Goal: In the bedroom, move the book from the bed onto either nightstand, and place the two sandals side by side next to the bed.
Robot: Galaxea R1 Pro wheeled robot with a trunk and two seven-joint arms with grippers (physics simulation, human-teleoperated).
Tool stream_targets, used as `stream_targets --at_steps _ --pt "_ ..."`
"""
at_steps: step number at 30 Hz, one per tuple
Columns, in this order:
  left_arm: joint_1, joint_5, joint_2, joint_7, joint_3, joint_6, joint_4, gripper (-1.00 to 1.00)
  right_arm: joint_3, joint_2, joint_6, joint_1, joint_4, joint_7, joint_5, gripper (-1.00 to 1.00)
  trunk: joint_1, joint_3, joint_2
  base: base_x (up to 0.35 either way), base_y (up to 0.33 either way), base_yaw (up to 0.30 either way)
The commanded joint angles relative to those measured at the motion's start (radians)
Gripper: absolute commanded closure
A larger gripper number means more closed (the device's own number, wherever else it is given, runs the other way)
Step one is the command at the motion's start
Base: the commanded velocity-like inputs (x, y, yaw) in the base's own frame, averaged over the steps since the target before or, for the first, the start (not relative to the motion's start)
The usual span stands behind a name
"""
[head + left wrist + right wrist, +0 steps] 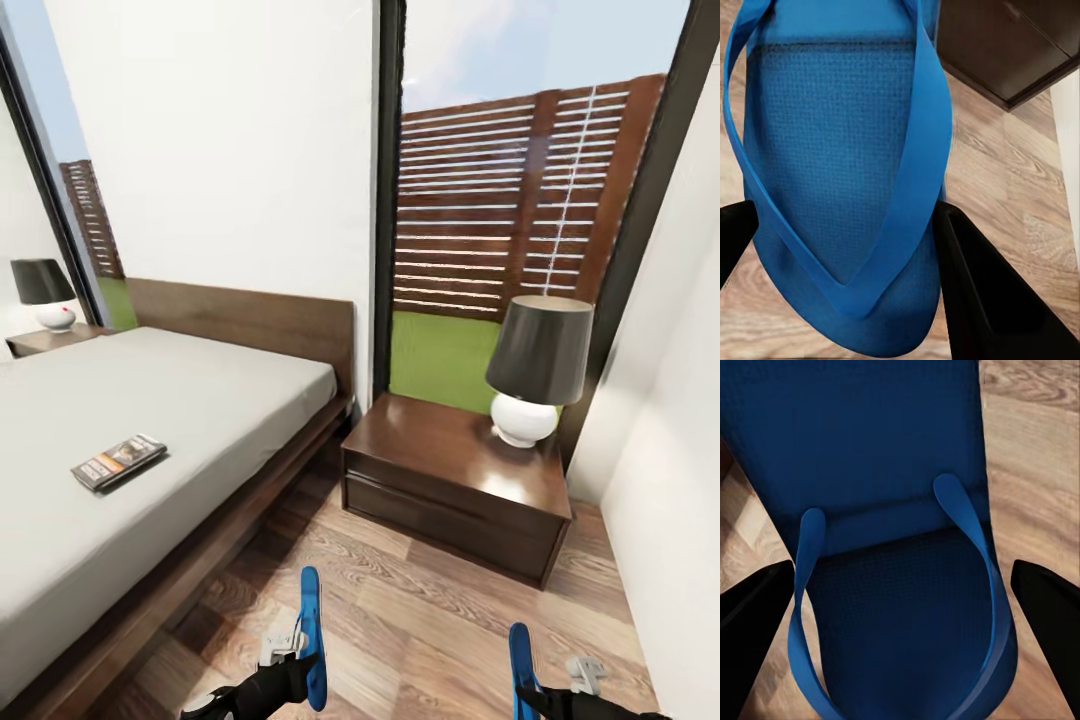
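My left gripper (840, 247) and right gripper (900, 615) each pinch a light, floppy blue sandal (312, 640) (523, 665) by its sides above the floor, while the book (118, 461), thin and easily bent, lies near the bed's (200, 400) side edge, best taken across its spine.

Both arms reach forward low at the head view's bottom edge. The left pincer (300, 650) is clamped on a blue sandal (312, 635), black fingers (979, 289) pressing its edges. The right pincer (545, 690) grips the other sandal (522, 665) edgewise between its fingers (1050, 615).
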Motion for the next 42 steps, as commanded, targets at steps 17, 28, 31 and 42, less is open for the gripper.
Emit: stream_targets --at_steps 17,28,31,42 --pt "-0.001 0.001 -0.001 -0.005 0.005 0.001 0.001 1.0 0.005 -0.001 0.009 0.0 -0.001 0.002 -0.011 1.0 0.0 -0.001 0.0 0.0 0.0 0.281" --pt "-0.001 0.001 -0.001 -0.004 0.005 0.001 0.001 1.0 0.005 -0.001 0.009 0.0 -0.001 0.002 -0.011 1.0 0.0 -0.001 0.0 0.0 0.0 0.282" --pt "-0.001 0.001 -0.001 -0.004 0.005 0.001 0.001 1.0 0.005 -0.001 0.009 0.0 -0.001 0.002 -0.011 1.0 0.0 -0.001 0.0 0.0 0.0 0.282" --pt "-0.001 0.001 -0.001 -0.005 0.005 0.001 0.001 1.0 0.005 -0.001 0.009 0.0 -0.001 0.0 -0.011 1.0 0.0 -0.001 0.0 0.0 0.0 0.286"
